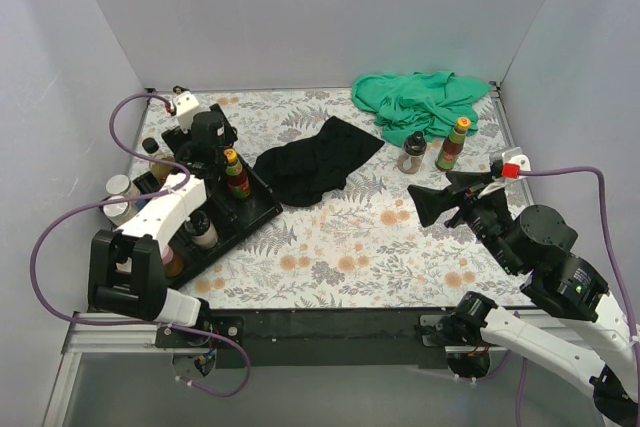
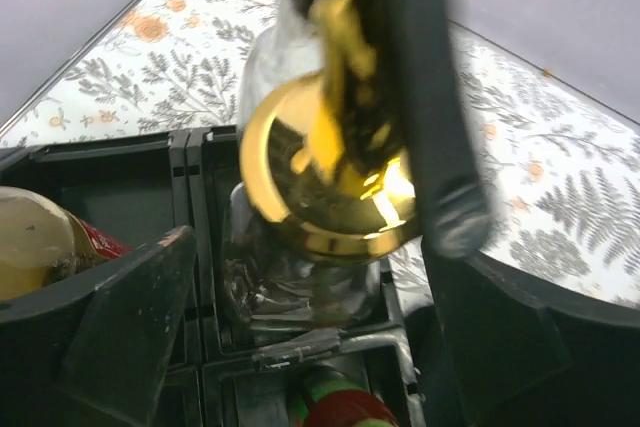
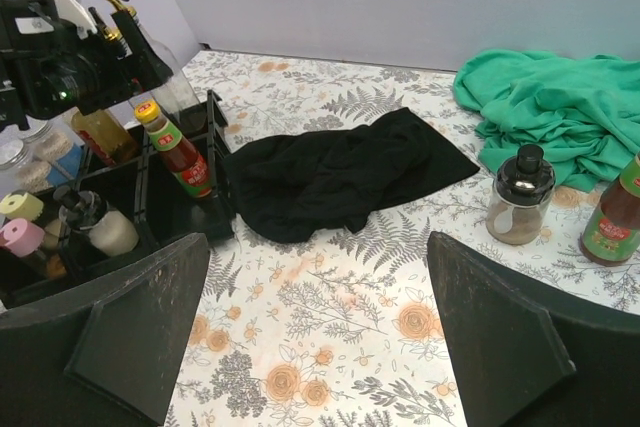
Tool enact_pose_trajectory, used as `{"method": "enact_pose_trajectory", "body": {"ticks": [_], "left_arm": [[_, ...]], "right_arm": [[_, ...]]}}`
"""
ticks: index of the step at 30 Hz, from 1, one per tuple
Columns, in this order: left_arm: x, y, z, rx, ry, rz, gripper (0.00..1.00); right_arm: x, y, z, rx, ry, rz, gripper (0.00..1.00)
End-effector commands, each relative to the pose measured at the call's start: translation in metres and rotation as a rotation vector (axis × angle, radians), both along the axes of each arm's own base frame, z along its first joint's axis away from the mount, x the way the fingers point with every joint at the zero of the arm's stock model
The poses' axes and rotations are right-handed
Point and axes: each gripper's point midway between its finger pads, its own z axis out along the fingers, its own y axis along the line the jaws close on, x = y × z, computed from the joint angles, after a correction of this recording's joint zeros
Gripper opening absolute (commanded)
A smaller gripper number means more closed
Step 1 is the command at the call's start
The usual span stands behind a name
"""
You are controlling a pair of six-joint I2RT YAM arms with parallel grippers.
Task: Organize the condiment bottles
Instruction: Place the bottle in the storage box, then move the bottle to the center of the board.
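The left claw [image 2: 310, 247] is open wide over the black tray [image 1: 262, 209]. A clear bottle with a gold spout [image 2: 300, 157] stands in one tray box, between the fingers. I cannot tell if they touch it. The right claw [image 3: 318, 252] is open wide too and holds nothing. It hangs above the tabletop [image 1: 340, 247]. A black-lidded jar [image 3: 519, 197] and a green-labelled sauce bottle [image 3: 610, 217] stand near it, by the green cloth [image 3: 560, 107].
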Motion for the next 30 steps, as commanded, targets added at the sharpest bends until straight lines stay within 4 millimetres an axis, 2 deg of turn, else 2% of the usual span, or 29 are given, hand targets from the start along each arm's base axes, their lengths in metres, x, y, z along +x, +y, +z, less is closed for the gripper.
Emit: {"method": "enact_pose_trajectory", "body": {"ticks": [1, 6, 9, 10, 12, 13, 16, 17, 21, 22, 23, 24, 25, 27, 28, 30], "left_arm": [[-0.003, -0.010, 0.067, -0.049, -0.115, -0.067, 0.98], [-0.013, -0.020, 0.107, -0.077, -0.160, -0.144, 0.98], [-0.020, -0.043, 0.129, -0.110, -0.174, -0.286, 0.98], [-0.025, -0.058, 0.147, -0.139, -0.206, -0.378, 0.98], [-0.033, -0.073, 0.155, -0.166, -0.202, -0.467, 0.98], [-0.041, -0.086, 0.168, -0.191, -0.220, -0.545, 0.98], [-0.057, -0.108, 0.174, -0.250, -0.208, -0.666, 0.98], [-0.067, -0.120, 0.178, -0.275, -0.205, -0.745, 0.98], [-0.093, -0.146, 0.172, -0.361, -0.163, -0.900, 0.98], [-0.098, -0.150, 0.170, -0.378, -0.155, -0.925, 0.98], [-0.104, -0.153, 0.169, -0.384, -0.148, -0.950, 0.98], [-0.112, -0.159, 0.165, -0.401, -0.130, -0.996, 0.98], [-0.116, -0.161, 0.164, -0.407, -0.125, -1.013, 0.98], [-0.127, -0.167, 0.159, -0.426, -0.109, -1.054, 0.98], [-0.129, -0.168, 0.158, -0.427, -0.108, -1.065, 0.98], [-0.132, -0.166, 0.153, -0.414, -0.099, -1.067, 0.98]], "right_arm": [[-0.001, -0.001, 0.006, 0.014, 0.005, -0.001, 0.99], [0.006, -0.001, -0.020, -0.064, 0.115, -0.048, 0.99], [0.011, -0.004, -0.031, -0.103, 0.171, -0.098, 0.99], [0.013, -0.004, -0.033, -0.113, 0.179, -0.112, 0.99], [0.021, -0.006, -0.038, -0.137, 0.190, -0.159, 0.99], [0.024, -0.006, -0.039, -0.150, 0.193, -0.170, 0.99], [0.035, 0.000, -0.043, -0.217, 0.207, -0.195, 0.99], [0.041, 0.004, -0.044, -0.248, 0.212, -0.199, 0.99], [0.063, 0.006, -0.047, -0.290, 0.249, -0.222, 0.99], [0.076, -0.006, -0.050, -0.287, 0.271, -0.264, 0.99], [0.081, 0.001, -0.058, -0.286, 0.310, -0.212, 0.99], [0.088, -0.002, -0.059, -0.277, 0.328, -0.207, 0.97], [0.101, -0.020, -0.063, -0.261, 0.357, -0.258, 0.97], [0.113, -0.023, -0.077, -0.257, 0.411, -0.251, 0.94], [0.120, -0.034, -0.082, -0.261, 0.425, -0.281, 0.93], [0.135, -0.037, -0.095, -0.276, 0.463, -0.287, 0.90]]}}
